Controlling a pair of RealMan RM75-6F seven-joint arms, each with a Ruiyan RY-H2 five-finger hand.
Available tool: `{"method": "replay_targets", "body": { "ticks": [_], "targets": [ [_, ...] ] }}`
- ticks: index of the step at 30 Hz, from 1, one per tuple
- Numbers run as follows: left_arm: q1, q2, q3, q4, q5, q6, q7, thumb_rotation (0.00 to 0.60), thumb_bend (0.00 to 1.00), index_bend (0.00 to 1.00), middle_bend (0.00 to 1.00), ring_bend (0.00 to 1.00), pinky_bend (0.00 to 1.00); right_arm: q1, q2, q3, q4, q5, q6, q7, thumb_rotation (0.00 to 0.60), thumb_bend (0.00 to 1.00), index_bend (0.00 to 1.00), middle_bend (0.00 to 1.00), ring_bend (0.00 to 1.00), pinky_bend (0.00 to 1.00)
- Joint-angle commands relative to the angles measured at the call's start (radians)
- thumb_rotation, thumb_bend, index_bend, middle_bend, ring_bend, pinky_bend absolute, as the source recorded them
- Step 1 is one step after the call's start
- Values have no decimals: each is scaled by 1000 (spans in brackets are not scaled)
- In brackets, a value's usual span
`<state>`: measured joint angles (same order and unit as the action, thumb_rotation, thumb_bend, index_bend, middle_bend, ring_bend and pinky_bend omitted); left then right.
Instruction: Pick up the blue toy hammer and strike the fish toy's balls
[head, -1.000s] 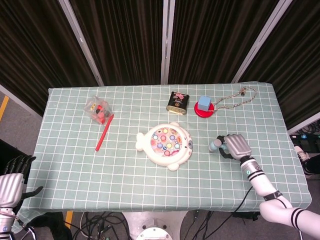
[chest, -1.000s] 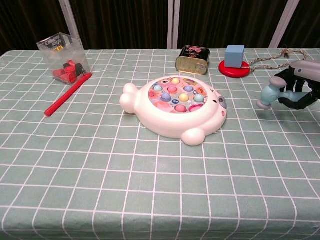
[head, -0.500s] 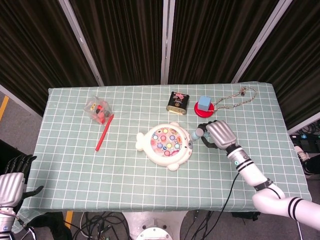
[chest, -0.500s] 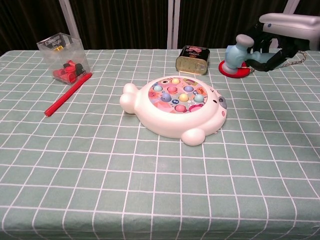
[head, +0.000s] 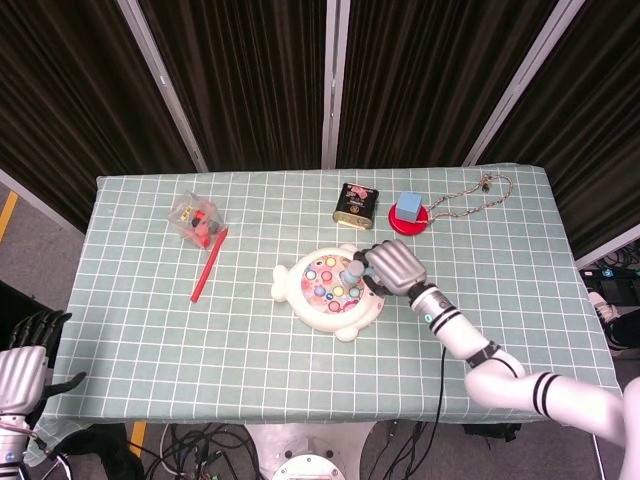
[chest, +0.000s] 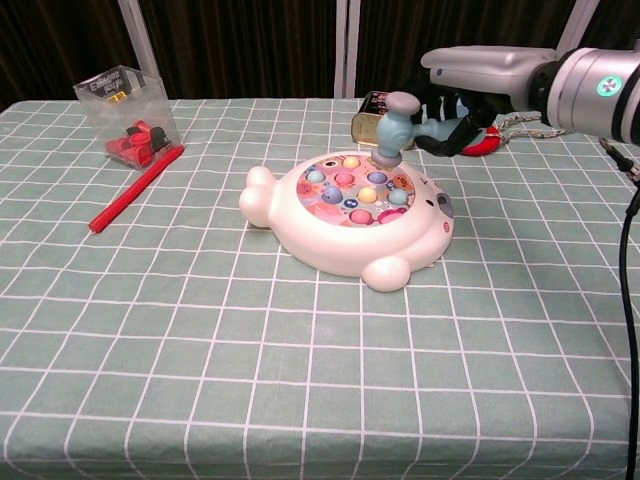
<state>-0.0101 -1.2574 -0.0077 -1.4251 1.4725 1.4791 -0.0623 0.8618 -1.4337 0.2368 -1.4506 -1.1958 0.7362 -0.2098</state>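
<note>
The white fish toy (head: 330, 290) (chest: 345, 222) lies mid-table with several coloured balls in its round top. My right hand (head: 397, 268) (chest: 455, 116) grips the blue toy hammer (chest: 393, 125) (head: 355, 272), holding it just above the toy's right side. The hammer's grey head points down over the balls at the far right of the disc; whether it touches one I cannot tell. My left hand (head: 24, 365) hangs off the table's near left corner, holding nothing, fingers apart.
A red stick (head: 209, 264) (chest: 135, 188) and a clear box of small parts (head: 195, 219) (chest: 127, 116) lie at the left. A dark tin (head: 357, 204) (chest: 385, 118), a blue cube on a red disc (head: 408, 214) and a cord (head: 470, 197) sit behind the toy.
My right hand carried the hammer from the table's right side, up and leftward, to above the fish toy's balls. The left hand stayed still.
</note>
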Motion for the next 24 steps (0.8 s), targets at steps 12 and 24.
{"method": "replay_targets", "body": {
  "ticks": [12, 24],
  "targets": [
    [9, -17, 7, 32, 0, -1, -30, 600, 106, 150, 107, 46, 87, 142, -7, -59, -18, 205, -82, -256, 600, 588, 645, 608, 509, 628],
    [10, -3, 3, 6, 10, 17, -6, 600, 106, 149, 107, 46, 87, 79, 97, -31, -123, 146, 54, -147, 600, 587, 647, 605, 509, 629]
  ]
}}
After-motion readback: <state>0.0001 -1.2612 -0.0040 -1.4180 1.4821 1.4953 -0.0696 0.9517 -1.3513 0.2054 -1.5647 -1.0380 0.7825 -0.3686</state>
